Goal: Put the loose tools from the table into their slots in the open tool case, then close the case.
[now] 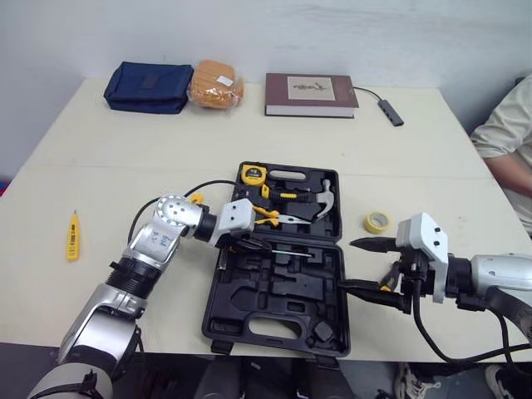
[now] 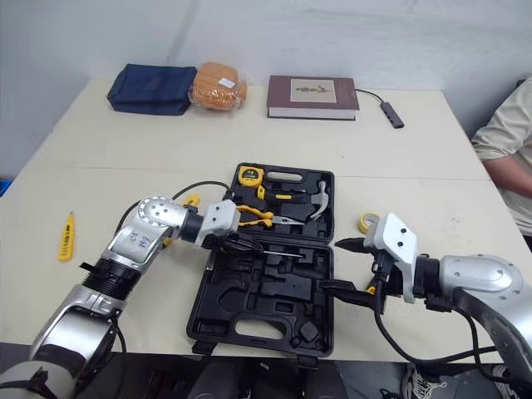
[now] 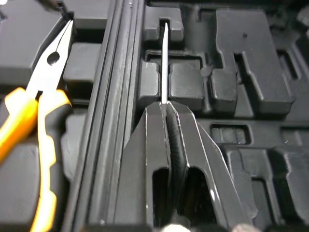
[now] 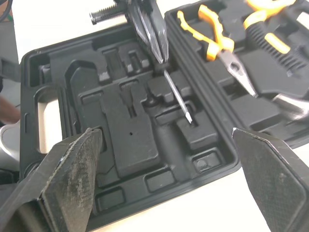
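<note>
Screwdriver (image 3: 164, 63), seemingly, its handle hidden: left gripper (image 3: 165, 107) is clamping it and lining its shaft along a groove in the near half of the tool case (image 1: 218, 320) for seating, while right gripper (image 1: 349, 264) is hovering wide open beside the case, likely to steady it.

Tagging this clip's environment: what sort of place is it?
Likely an office or lab room rather than a workshop: a plain pale table against a white wall, a book and a blue pouch on it, and a person sitting at its edge.
</note>
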You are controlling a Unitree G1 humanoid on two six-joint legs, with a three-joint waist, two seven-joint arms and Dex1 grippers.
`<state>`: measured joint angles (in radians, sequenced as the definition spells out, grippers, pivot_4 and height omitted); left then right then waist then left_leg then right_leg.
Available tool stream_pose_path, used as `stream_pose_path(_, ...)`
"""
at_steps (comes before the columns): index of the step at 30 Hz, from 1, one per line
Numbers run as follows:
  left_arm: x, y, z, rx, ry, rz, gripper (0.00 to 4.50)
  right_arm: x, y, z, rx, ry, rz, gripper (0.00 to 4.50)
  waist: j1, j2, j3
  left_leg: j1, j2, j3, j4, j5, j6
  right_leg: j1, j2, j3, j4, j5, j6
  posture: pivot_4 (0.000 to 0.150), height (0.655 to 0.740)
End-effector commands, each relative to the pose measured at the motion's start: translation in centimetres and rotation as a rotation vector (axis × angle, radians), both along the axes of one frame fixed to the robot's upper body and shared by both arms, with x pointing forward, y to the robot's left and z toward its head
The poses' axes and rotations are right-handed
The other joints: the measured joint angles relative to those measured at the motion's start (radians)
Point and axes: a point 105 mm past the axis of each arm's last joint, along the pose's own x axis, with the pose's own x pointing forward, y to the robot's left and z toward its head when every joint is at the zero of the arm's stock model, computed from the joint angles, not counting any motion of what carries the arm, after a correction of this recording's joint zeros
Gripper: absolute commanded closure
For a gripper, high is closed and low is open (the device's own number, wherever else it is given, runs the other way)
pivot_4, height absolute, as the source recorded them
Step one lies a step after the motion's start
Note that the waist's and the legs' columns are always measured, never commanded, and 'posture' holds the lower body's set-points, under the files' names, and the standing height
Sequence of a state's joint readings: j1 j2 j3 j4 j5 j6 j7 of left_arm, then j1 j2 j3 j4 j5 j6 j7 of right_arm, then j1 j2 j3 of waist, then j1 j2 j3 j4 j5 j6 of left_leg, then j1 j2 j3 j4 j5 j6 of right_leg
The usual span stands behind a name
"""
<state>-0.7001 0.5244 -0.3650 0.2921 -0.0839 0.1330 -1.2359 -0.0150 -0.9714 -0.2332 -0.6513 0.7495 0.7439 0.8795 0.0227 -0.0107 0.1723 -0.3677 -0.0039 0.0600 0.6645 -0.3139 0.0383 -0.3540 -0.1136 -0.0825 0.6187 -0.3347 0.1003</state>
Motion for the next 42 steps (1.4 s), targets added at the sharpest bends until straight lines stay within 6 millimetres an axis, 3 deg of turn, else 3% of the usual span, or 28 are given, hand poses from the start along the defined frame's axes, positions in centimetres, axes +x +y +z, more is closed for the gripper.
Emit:
stream_pose_path(1, -0.3, 2.2, -5.9, 0.217, 0.125, 0.101, 4.42, -0.3, 0.2, 0.8, 0.008, -0.036, 0.007, 0.0, 0.0, 0.002, -0.004, 0.0, 0.0, 0.0, 0.0, -0.001, 0.001, 0.0, 0.0, 0.0, 0.0, 0.0, 0.0, 0.15, 0.74)
stream_pose_path(4, -0.1, 2.0, -5.0, 0.156, 0.12, 0.107, 4.42, -0.5, 0.1, 0.7, 0.008, -0.037, -0.005, 0.0, 0.001, 0.003, -0.009, 0.0, 0.0, -0.001, 0.0, -0.001, 0.001, 0.0, -0.001, 0.001, 0.0, 0.0, 0.0, 0.15, 0.74)
stream_pose_path(10, -0.9, 2.5, 0.5, -0.172, 0.138, 0.177, 4.42, -0.3, -1.4, 1.1, 0.042, -0.048, -0.09, 0.0, -0.013, 0.004, -0.008, -0.003, 0.0, -0.001, 0.0, -0.001, 0.001, -0.003, -0.002, 0.001, 0.0, 0.0, -0.001, 0.15, 0.74)
stream_pose_path(13, -2.8, 5.4, 3.2, -0.322, 0.173, 0.269, 3.63, -0.2, -3.9, 1.2, 0.054, -0.044, -0.191, 0.0, -0.028, 0.005, -0.001, -0.004, 0.0, -0.003, -0.001, 0.0, -0.001, -0.005, -0.002, 0.001, 0.0, -0.001, -0.002, 0.15, 0.74)
stream_pose_path(15, -4.4, 7.6, 4.3, -0.372, 0.191, 0.352, 2.73, -0.1, -6.5, 1.0, 0.06, -0.037, -0.284, 0.0, -0.03, 0.005, 0.002, -0.004, 0.0, -0.003, -0.002, 0.0, -0.001, -0.005, -0.002, 0.001, 0.0, -0.001, -0.002, 0.15, 0.74)
stream_pose_path(17, -5.5, 10.4, 5.0, -0.418, 0.21, 0.473, 1.84, -0.1, -9.3, 0.9, 0.051, -0.028, -0.381, 0.0, -0.027, 0.005, 0.004, -0.004, 0.0, -0.004, -0.002, 0.0, -0.001, -0.005, -0.002, 0.001, 0.0, -0.001, -0.002, 0.15, 0.74)
stream_pose_path(19, -6.4, 14.6, 5.0, -0.41, 0.183, 0.648, 0.9, -0.9, -11.8, 0.5, -0.011, -0.01, -0.429, 0.0, -0.023, 0.006, 0.005, -0.004, 0.0, -0.004, -0.002, 0.0, -0.001, -0.004, -0.002, 0.001, -0.001, -0.001, -0.002, 0.15, 0.74)
stream_pose_path(21, -7.0, 17.7, 5.0, -0.397, 0.15, 0.775, 0.07, -1.6, -13.4, 0.0, -0.086, -0.013, -0.442, 0.0, -0.02, 0.007, 0.006, -0.003, 0.0, -0.004, -0.003, -0.001, 0.0, -0.004, -0.002, 0.001, -0.002, -0.001, -0.003, 0.15, 0.74)
stream_pose_path(24, -8.6, 25.5, 5.0, -0.373, 0.051, 1.104, 0.07, -1.7, -16.4, -0.2, -0.081, -0.013, -0.531, 0.0, -0.02, 0.007, 0.006, -0.003, 0.0, -0.004, -0.004, -0.004, 0.002, -0.005, -0.002, 0.001, -0.003, -0.002, -0.003, 0.15, 0.74)
stream_pose_path(26, -10.6, 30.4, 4.2, -0.244, -0.07, 1.298, 0.07, -1.7, -18.3, -0.4, -0.065, -0.006, -0.595, 0.0, -0.028, 0.008, 0.006, -0.003, 0.0, -0.004, -0.006, -0.008, 0.002, -0.006, -0.002, 0.002, -0.004, -0.002, -0.003, 0.15, 0.74)
stream_pose_path(29, -13.9, 34.0, 3.7, -0.211, -0.087, 1.438, 0.07, -1.8, -20.4, -0.2, -0.057, -0.013, -0.668, 0.0, -0.031, 0.008, 0.006, -0.001, 0.0, -0.001, -0.014, -0.008, 0.0, -0.007, -0.002, 0.004, -0.009, -0.002, -0.004, 0.15, 0.74)
stream_pose_path(34, -16.9, 36.5, 3.5, -0.206, -0.07, 1.531, 0.07, -2.0, -21.6, 0.2, -0.081, -0.026, -0.697, 0.0, -0.021, 0.008, 0.007, -0.004, 0.0, 0.0, -0.018, -0.01, -0.004, -0.013, -0.002, 0.004, -0.009, -0.003, -0.006, 0.15, 0.74)
stream_pose_path(38, -16.4, 36.1, 3.5, -0.255, -0.048, 1.525, 0.07, -1.8, -22.0, 0.5, -0.075, -0.051, -0.73, 0.0, -0.018, 0.009, 0.007, -0.004, 0.0, 0.0, -0.018, -0.01, -0.004, -0.013, -0.002, 0.004, -0.009, -0.003, -0.007, 0.15, 0.74)
stream_pose_path(42, -14.9, 34.1, 3.6, -0.271, -0.015, 1.436, 0.07, -1.6, -20.9, 0.6, -0.066, -0.07, -0.712, 0.0, -0.026, 0.009, 0.007, -0.004, 0.0, 0.0, -0.019, -0.01, -0.004, -0.013, -0.002, 0.005, -0.009, -0.003, -0.006, 0.15, 0.74)
